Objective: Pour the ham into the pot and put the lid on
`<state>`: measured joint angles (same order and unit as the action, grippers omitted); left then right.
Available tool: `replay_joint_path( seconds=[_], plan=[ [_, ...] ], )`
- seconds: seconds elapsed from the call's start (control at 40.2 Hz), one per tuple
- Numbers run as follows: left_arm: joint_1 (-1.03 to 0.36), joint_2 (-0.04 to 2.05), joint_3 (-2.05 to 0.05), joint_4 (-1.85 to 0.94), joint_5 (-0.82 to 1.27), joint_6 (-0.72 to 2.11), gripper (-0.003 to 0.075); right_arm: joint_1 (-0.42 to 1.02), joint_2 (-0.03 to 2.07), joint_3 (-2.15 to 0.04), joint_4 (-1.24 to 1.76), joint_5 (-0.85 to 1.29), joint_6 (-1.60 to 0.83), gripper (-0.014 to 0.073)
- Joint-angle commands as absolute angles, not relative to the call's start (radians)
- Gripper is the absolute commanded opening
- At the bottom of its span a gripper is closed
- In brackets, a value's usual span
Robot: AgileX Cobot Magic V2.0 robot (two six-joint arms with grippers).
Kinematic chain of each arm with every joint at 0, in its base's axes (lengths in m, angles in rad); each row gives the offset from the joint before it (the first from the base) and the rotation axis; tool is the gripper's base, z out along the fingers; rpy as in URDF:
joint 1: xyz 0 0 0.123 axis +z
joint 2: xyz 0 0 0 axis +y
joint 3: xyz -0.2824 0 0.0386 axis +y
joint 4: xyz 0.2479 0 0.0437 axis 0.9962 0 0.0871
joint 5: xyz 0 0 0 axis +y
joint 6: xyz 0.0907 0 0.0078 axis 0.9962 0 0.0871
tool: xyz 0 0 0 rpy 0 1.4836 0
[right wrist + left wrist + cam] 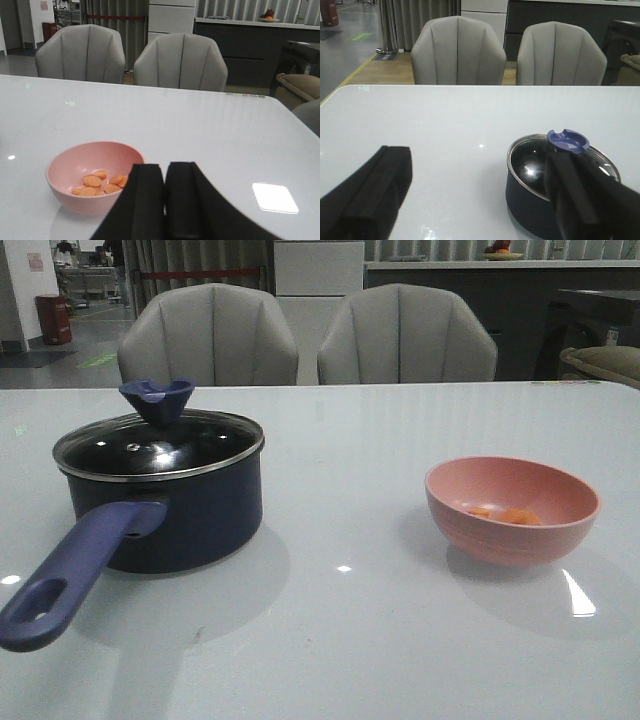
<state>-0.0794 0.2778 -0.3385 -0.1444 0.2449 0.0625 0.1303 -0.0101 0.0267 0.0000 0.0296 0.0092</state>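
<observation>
Currently the dark navy round saucepan (pixel 170 510) stands on the left of the white worktop (pixel 350 640), its round glass lid (pixel 155 445) seated on top. Orange-pink ham pieces (pixel 97 182) lie in the pink bowl (pixel 512 508), well apart to the right. Left hand (pixel 480 200) is spread wide, empty, one finger before the pot. Right hand (pixel 165 207) is closed, empty, near the bowl.
</observation>
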Motion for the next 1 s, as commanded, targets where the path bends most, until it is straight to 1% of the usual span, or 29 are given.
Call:
replay_joint_path(
  seconds=[0.0, 0.125, 0.274, 0.523, 0.747, 0.847, 0.971],
  plan=[
    [-0.088, 0.294, -0.374, -0.161, 0.173, 0.057, 0.0603, 0.126, -0.029, 0.022, -0.009, -0.049, 0.007, 0.015],
    [-0.088, 0.312, -0.391, -0.172, 0.224, 0.057, 0.0603, 0.126, -0.029, 0.022, -0.009, -0.049, 0.007, 0.015],
    [-0.088, 0.408, -0.492, -0.172, 0.343, 0.057, 0.0603, 0.126, -0.029, 0.022, -0.009, -0.049, 0.007, 0.015],
    [-0.088, 0.667, -0.669, -0.195, 0.469, 0.057, 0.0602, 0.126, -0.03, 0.022, -0.009, -0.049, 0.007, 0.015],
    [-0.092, 0.923, -0.886, -0.236, 0.629, 0.057, 0.0602, 0.126, -0.03, 0.022, -0.009, -0.049, 0.007, 0.015],
    [-0.133, 1.042, -0.975, -0.236, 0.66, 0.057, 0.0602, 0.126, -0.03, 0.022, -0.009, -0.049, 0.007, 0.015],
    [-0.236, 1.168, -1.074, -0.234, 0.653, 0.057, 0.0602, 0.126, -0.03, 0.022, -0.009, -0.049, 0.007, 0.015]
  ],
)
